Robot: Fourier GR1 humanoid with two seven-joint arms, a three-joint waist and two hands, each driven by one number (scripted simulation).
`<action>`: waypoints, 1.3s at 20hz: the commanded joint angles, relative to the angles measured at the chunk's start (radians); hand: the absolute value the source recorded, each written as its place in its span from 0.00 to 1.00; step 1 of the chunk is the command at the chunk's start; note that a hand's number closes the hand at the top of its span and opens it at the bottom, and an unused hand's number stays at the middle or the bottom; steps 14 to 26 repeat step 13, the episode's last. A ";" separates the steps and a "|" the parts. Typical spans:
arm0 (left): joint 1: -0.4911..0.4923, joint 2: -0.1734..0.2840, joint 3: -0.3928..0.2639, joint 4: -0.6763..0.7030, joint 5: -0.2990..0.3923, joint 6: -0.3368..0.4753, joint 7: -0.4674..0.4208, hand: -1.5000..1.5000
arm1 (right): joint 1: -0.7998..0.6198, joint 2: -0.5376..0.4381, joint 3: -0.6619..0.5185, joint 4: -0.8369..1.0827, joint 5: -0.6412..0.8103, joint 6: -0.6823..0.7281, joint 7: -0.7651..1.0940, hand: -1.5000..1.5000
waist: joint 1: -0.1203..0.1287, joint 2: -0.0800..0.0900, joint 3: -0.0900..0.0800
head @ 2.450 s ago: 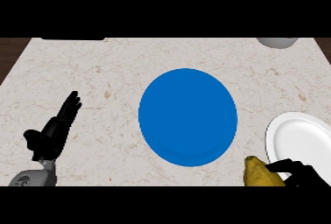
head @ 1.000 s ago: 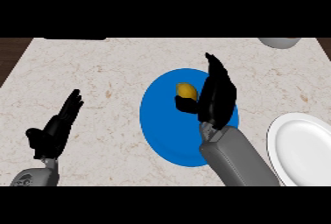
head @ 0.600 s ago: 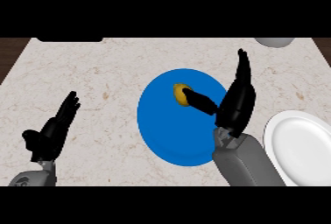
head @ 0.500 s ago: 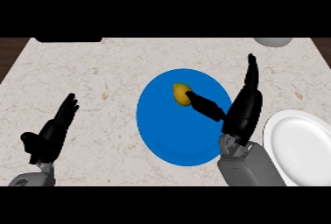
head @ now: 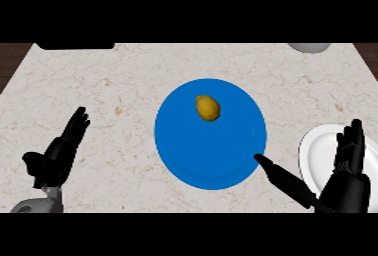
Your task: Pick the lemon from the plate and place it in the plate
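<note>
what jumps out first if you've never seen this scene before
The big blue plate in the middle of the pale marbled counter grabs the eye, with a small yellow lemon lying in its upper part. At lower right the right robot hand is open over a white plate, its thumb at the blue rim. The left robot hand rests open at lower left.

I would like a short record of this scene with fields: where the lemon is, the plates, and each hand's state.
lemon: lying on the blue plate, upper middle part, no hand touching it
blue plate: centre of counter
white plate: right edge, holds nothing visible
right hand: open, fingers straight, over the white plate, thumb reaching the blue plate's rim
left hand: open, resting at lower left
</note>
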 commanded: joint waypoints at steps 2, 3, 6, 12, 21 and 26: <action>-0.019 0.052 0.053 -0.006 0.040 -0.048 0.013 0.50 | 0.195 -0.158 0.016 -0.069 -0.273 -0.051 -0.274 0.00 | 0.003 0.000 0.001; -0.016 -0.023 -0.012 -0.006 -0.016 0.018 0.024 0.50 | 0.175 -0.182 -0.030 -0.027 -0.362 -0.061 -0.353 0.00 | 0.002 0.001 0.002; -0.013 0.003 0.021 0.039 -0.004 -0.014 -0.036 0.50 | 0.287 -0.190 -0.026 -0.029 -0.477 -0.010 -0.523 0.00 | 0.000 0.000 0.001; -0.023 -0.006 0.018 -0.008 -0.013 -0.002 0.044 0.50 | 0.433 -0.129 -0.105 0.016 -0.628 0.100 -0.813 0.00 | 0.000 -0.001 -0.001; 0.003 -0.024 0.003 0.017 -0.027 -0.011 -0.021 0.50 | 0.434 -0.099 -0.123 0.053 -0.632 0.096 -0.859 0.00 | 0.002 0.000 -0.001; 0.003 -0.024 0.003 0.017 -0.027 -0.011 -0.021 0.50 | 0.434 -0.099 -0.123 0.053 -0.632 0.096 -0.859 0.00 | 0.002 0.000 -0.001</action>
